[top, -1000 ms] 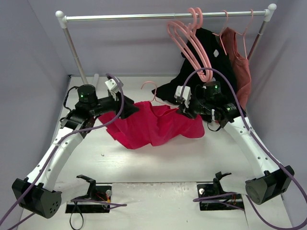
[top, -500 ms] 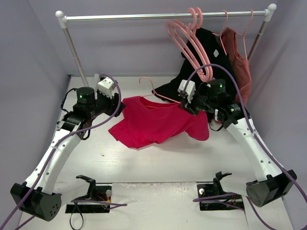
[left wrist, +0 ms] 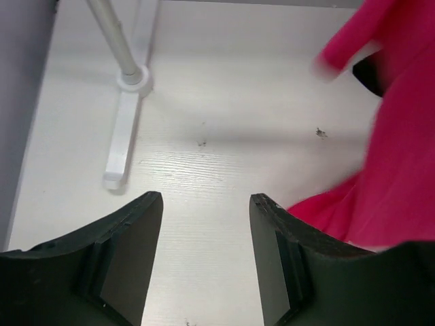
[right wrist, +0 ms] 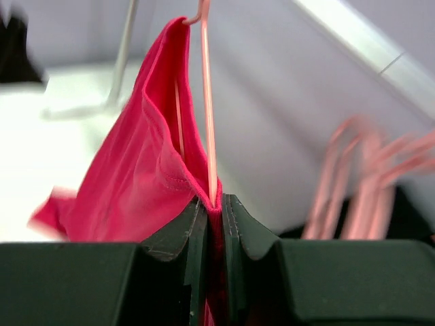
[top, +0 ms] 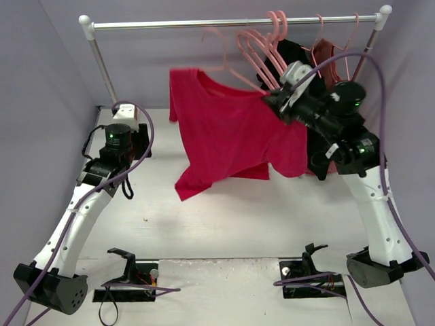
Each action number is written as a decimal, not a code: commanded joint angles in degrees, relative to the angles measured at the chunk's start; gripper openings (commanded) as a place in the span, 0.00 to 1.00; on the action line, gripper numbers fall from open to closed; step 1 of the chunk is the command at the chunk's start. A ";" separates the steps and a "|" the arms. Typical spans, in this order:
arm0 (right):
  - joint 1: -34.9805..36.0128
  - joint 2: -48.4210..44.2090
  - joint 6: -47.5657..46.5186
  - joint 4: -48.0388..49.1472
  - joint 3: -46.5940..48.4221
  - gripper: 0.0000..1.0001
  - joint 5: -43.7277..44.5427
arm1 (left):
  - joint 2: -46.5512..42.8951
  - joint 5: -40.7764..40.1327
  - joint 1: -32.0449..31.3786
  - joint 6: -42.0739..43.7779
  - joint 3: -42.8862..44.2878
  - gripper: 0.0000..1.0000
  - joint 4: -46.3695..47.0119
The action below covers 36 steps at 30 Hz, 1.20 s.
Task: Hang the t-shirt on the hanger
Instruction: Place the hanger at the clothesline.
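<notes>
The crimson-pink t-shirt [top: 231,136] hangs in the air below the rail, draped on the thin light-pink hanger [right wrist: 206,102], whose wire runs up out of the collar. My right gripper [right wrist: 215,200] is shut on the shirt's shoulder seam with the hanger wire pinched inside it, and stands high at the shirt's right shoulder [top: 272,102]. My left gripper [left wrist: 206,197] is open and empty, well above the table near the rack's left foot. It is apart from the shirt, whose left sleeve and hem [left wrist: 401,136] show at the right of the left wrist view.
The rail [top: 170,24] spans the back on two posts, with the left post's white foot [left wrist: 126,129] on the table. Several spare pink hangers [top: 268,41], a black shirt [top: 296,54] and a rust-red top [top: 326,51] hang at the rail's right end, close behind my right gripper.
My right arm has lifted the shirt and hanger off the table up toward the rail. My left gripper has let go of the shirt, opened wider and drawn back to the left.
</notes>
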 commanded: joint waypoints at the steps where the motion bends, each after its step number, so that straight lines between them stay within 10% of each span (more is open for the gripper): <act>1: -0.41 1.18 3.30 14.69 10.25 0.00 1.19 | -1.84 -5.58 0.54 -2.87 4.36 0.54 -0.32; 11: -0.32 7.24 5.25 12.90 21.09 0.00 -3.71 | -0.87 -3.82 0.54 -2.78 5.77 0.54 -2.08; 19: -0.14 1.71 7.42 12.16 6.15 0.00 -8.91 | 0.18 -2.50 0.62 -3.13 5.77 0.54 -2.70; 36: -0.32 19.45 14.98 16.74 19.67 0.00 22.11 | 1.24 -0.04 0.89 -3.66 5.07 0.54 -3.75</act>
